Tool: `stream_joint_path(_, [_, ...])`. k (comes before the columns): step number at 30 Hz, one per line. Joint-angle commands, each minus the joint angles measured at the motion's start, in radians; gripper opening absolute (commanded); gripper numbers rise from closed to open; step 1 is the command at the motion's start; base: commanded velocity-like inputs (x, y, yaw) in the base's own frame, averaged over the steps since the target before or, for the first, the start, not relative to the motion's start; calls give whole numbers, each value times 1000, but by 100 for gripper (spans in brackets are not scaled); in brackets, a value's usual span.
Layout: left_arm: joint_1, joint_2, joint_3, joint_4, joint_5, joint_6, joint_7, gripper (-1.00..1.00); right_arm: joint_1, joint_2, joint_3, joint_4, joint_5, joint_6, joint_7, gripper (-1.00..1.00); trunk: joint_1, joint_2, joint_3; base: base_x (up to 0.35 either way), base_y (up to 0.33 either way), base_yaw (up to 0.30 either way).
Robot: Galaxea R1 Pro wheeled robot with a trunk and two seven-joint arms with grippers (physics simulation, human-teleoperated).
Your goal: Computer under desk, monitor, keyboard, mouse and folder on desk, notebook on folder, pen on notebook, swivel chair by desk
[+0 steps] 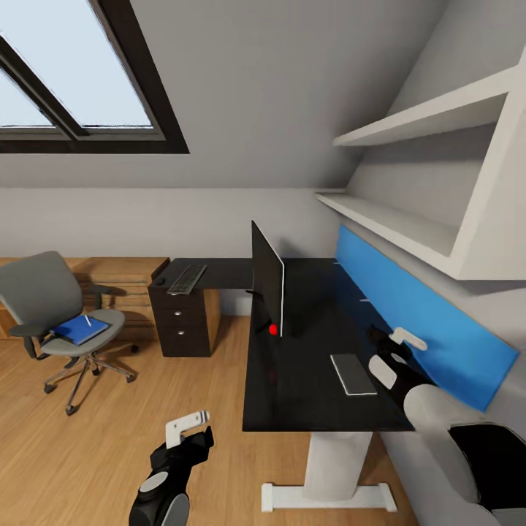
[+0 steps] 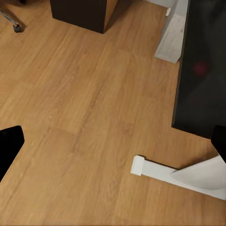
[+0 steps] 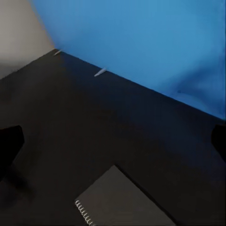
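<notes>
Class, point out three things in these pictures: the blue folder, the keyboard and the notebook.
folder (image 1: pixel 79 329), head view, middle of its blue cover, on the chair seat.
keyboard (image 1: pixel 187 279), head view, centre of its keys.
notebook (image 1: pixel 353 374), head view, middle of its grey cover.

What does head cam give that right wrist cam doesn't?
Head only: chair with the blue folder and pen on its seat, keyboard and monitor on the desk, skylight, shelves.
Right wrist only: the notebook's spiral binding.
Both: black desk, notebook, blue wall panel.
</notes>
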Motion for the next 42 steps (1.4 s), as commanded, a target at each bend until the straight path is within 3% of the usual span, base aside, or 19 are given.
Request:
stream_joint_path(1, [-1,0,3,-3,9,1,9,100,-13,0,9,36,-7,-9,-5,100,0,-2,-2,27,-28,0])
stream_joint_path(3, [-1,0,8,-5,9,0,8,100,-25,1,12,103,-4,-3,-1,100,0,-2,-2,112,-115,0])
stream_joint_path(7, [-1,0,9,-4,9,1,9,100,-31,4,19,158,18,82,40,100,0,-2,-2,178,-169,0])
stream_joint_path(8, [-1,0,9,-4,9,1,9,100,-32,4,20,169,41,124,63,100,0,-2,-2,206,-191,0])
stream_joint_path(12, [-1,1,8,-4,9,1,8,100,-33,3,22,177,103,190,93,100,0,-2,-2,216,-199,0])
stream_joint_path(18, [-1,1,8,-4,9,2,8,100,-33,4,25,180,145,246,101,100,0,-2,-2,226,-206,0])
stream_joint_path(30, [-1,1,7,-4,9,2,7,100,-32,7,26,186,165,278,116,100,0,-2,-2,268,-131,0])
stream_joint_path(42, [-1,1,10,-7,10,6,3,100,-30,72,25,189,224,277,119,100,0,-2,-2,234,70,0])
